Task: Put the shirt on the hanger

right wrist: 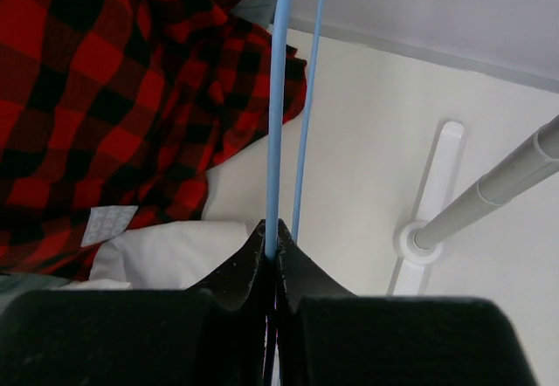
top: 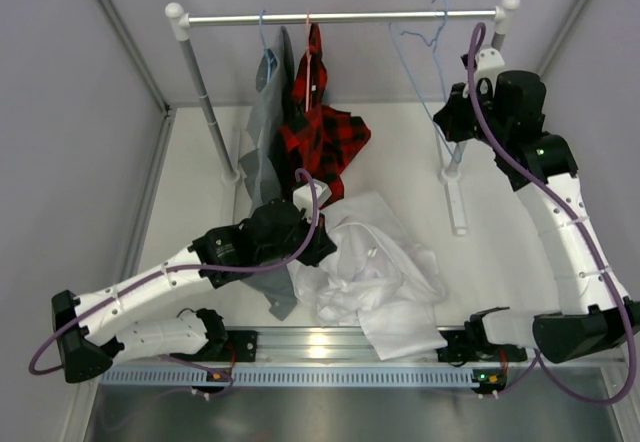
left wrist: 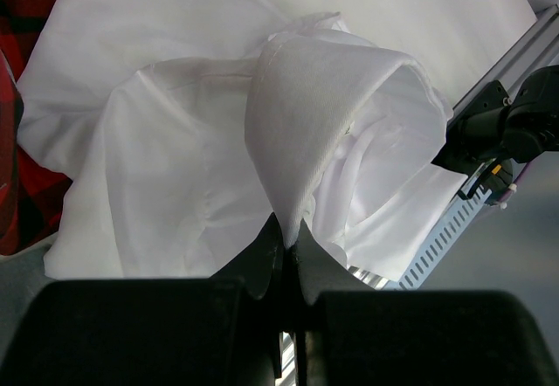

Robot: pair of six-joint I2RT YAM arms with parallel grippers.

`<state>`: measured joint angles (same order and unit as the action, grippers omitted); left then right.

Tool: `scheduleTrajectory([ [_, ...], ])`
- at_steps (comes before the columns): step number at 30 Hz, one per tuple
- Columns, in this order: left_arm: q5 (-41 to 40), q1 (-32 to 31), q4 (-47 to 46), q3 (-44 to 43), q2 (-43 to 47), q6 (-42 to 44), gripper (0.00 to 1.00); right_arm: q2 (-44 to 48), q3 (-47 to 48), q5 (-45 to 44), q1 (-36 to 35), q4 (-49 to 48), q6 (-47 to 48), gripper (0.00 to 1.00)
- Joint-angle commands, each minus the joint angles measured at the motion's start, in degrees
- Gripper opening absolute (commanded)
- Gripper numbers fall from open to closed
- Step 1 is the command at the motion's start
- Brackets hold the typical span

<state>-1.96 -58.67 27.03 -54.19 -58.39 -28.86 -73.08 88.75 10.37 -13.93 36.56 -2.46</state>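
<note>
The shirt [top: 375, 272], thin white wrinkled fabric, lies crumpled in a heap on the table [top: 400, 162] by the arms' bases. The left gripper [left wrist: 286, 244] is closed, pinching a cone-shaped fold of it. The right gripper [right wrist: 272, 239] is clamped on the hanger [right wrist: 279, 98], bare light blue wire.

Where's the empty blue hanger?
The right pincer pinches the hanger; in the top view it hangs at the rail's right end.
</note>
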Motion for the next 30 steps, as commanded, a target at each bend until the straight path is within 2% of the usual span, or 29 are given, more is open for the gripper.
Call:
scheduleTrajectory([
  [1,-0.33,-0.04,-0.66,-0.65,0.38,-0.23,0.00,2.15,4.15,-0.27,0.31,-4.39,-3.43,0.00],
  [21,-4.37,-0.04,-0.83,-1.35,0.30,-1.99,0.00,6.98,7.14,1.67,0.31,-0.62,-2.64,0.00],
  [26,-5.42,-0.04,-0.83,-3.55,-1.37,-2.69,0.00,13.73,1.44,1.05,0.40,6.41,-1.50,0.00],
  [30,-7.53,-0.12,-0.83,-5.22,-3.83,-3.57,0.00,22.78,-6.03,7.26,0.40,11.60,-2.02,0.00],
])
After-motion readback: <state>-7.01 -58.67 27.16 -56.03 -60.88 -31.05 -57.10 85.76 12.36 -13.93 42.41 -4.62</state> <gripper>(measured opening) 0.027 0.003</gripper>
